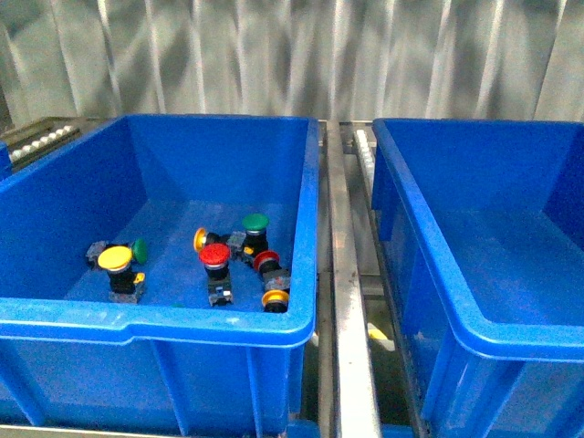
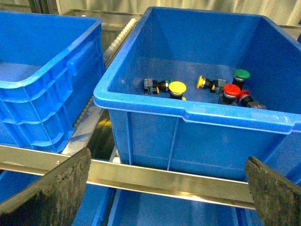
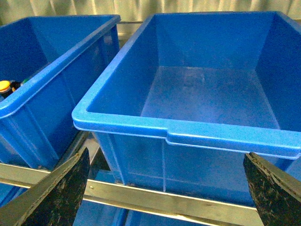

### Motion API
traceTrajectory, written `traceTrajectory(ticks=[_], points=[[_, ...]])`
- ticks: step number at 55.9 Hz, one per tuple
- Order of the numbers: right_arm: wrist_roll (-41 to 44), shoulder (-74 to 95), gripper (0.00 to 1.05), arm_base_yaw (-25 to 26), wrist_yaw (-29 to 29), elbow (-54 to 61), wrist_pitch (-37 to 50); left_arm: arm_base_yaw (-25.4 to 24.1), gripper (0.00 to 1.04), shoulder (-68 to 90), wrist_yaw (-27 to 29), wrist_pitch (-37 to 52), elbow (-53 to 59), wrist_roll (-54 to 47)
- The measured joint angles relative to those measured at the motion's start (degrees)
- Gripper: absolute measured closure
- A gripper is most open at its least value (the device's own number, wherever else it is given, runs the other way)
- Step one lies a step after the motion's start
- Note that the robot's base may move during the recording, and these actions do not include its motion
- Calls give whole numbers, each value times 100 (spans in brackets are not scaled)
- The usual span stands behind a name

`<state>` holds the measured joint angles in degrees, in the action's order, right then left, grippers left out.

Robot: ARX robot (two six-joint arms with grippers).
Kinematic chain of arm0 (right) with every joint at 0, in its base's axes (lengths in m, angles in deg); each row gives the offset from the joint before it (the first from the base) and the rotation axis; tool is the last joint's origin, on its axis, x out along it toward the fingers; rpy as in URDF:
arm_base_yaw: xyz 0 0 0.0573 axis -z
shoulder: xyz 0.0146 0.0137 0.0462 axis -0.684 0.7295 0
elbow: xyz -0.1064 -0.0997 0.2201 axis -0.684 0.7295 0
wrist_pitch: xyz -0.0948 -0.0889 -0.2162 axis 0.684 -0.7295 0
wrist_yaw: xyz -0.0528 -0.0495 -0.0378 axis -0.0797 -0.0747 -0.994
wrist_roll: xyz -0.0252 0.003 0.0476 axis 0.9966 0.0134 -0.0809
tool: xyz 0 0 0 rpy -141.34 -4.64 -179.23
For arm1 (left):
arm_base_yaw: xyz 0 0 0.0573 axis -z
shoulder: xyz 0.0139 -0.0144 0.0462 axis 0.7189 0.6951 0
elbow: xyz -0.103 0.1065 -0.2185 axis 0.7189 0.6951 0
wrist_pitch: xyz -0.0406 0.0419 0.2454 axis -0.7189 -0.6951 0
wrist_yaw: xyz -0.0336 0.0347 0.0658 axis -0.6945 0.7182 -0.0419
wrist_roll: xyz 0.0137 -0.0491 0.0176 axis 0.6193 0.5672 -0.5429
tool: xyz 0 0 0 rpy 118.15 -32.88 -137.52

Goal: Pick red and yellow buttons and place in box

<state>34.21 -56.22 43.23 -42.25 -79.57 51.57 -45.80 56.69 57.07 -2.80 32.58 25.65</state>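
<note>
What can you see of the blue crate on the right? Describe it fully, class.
The right-hand crate is bright blue, smooth plastic by its look: deep, rectangular, with a thick rolled rim and sloping walls. It sits upright and open-topped, with nothing visible inside. A metal rail separates it from the neighbouring crate that holds the buttons.

The black, rough-surfaced left pincer [image 2: 168, 157] holds its two broad fingers [image 2: 56, 193] spread wide apart. The matching right pincer [image 3: 167, 155] gapes equally wide, its fingers [image 3: 275, 193] far apart.
</note>
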Motion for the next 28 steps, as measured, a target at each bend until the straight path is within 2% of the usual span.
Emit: traceTrajectory(ticks=[28], points=[[0, 0, 7, 0, 0, 0, 0, 0, 8, 0, 0, 0, 0, 0]])
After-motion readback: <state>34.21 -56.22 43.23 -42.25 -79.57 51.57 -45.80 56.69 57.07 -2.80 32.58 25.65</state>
